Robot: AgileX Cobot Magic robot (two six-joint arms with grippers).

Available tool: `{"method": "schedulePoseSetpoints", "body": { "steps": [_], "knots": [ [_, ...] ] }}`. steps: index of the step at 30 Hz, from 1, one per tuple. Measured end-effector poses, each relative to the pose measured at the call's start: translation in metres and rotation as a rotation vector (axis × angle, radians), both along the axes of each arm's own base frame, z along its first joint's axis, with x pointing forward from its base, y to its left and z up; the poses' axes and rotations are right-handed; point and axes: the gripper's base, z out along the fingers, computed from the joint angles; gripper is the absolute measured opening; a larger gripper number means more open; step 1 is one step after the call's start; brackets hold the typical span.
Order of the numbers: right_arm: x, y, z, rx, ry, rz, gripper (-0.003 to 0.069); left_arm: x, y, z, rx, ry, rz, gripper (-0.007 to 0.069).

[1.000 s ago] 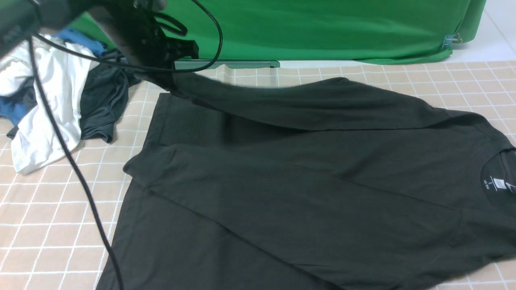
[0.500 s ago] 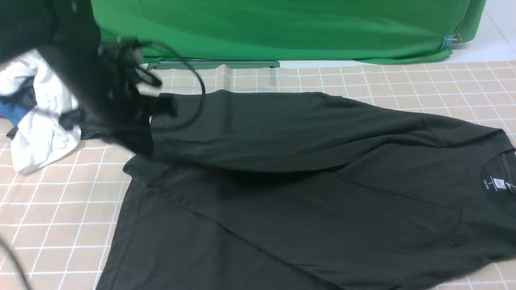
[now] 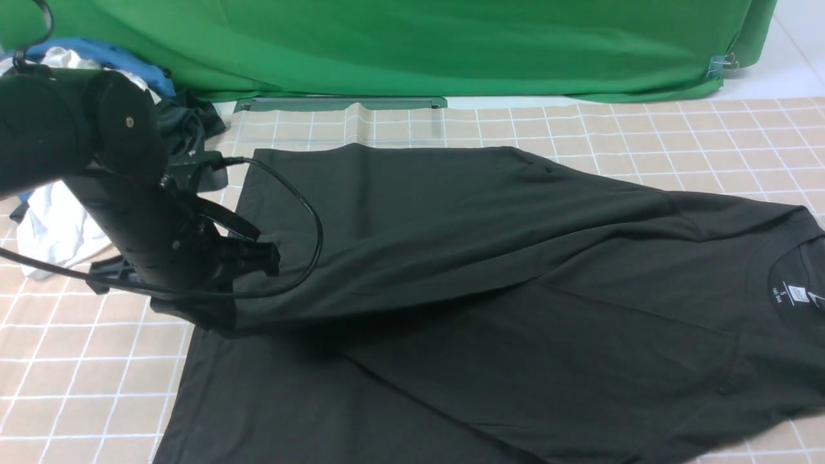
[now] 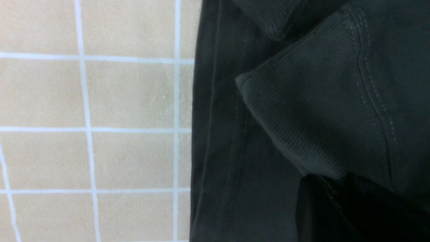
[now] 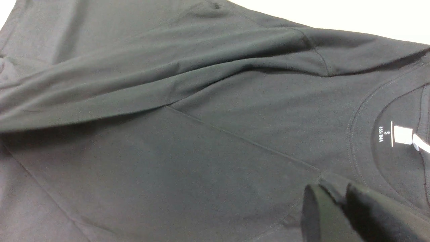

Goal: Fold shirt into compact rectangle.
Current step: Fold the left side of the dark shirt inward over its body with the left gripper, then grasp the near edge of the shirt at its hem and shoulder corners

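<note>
The black shirt (image 3: 490, 270) lies spread across the checked table, its collar and white neck label (image 3: 789, 293) at the right. Its far long edge is folded over toward the near side, and the fold's left end rises to my left gripper (image 3: 222, 316), low over the shirt's left part. In the left wrist view a stitched hem corner (image 4: 319, 111) runs into the left gripper (image 4: 339, 183), which is shut on it. My right gripper (image 5: 336, 193) is outside the front view. In its wrist view it is part open and empty, above the shirt (image 5: 201, 134) beside the collar.
A heap of clothes sits at the back left: a white garment (image 3: 58, 225), a dark one (image 3: 184, 122) and a blue one (image 3: 122, 58). A green backdrop (image 3: 451, 45) hangs behind the table. A black cable (image 3: 309, 219) loops off the left arm over the shirt.
My left arm has swung from the back left corner down toward the near side, dragging the shirt's far edge over its body. The collar end has stayed put.
</note>
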Motion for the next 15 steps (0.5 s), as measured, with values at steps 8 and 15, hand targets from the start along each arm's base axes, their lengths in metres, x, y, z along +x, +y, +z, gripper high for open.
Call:
{"method": "schedulePoseSetpoints", "body": {
  "steps": [8,15],
  "knots": [
    [0.0,0.0,0.0,0.0,0.002,0.0,0.0143,-0.01,0.001,0.0,0.012,0.092,-0.046,0.0402],
    [0.011,0.0,-0.01,0.006,0.081,0.006,0.0143,-0.047,0.008,-0.025,0.022,0.198,-0.038,0.0453]
  ]
}}
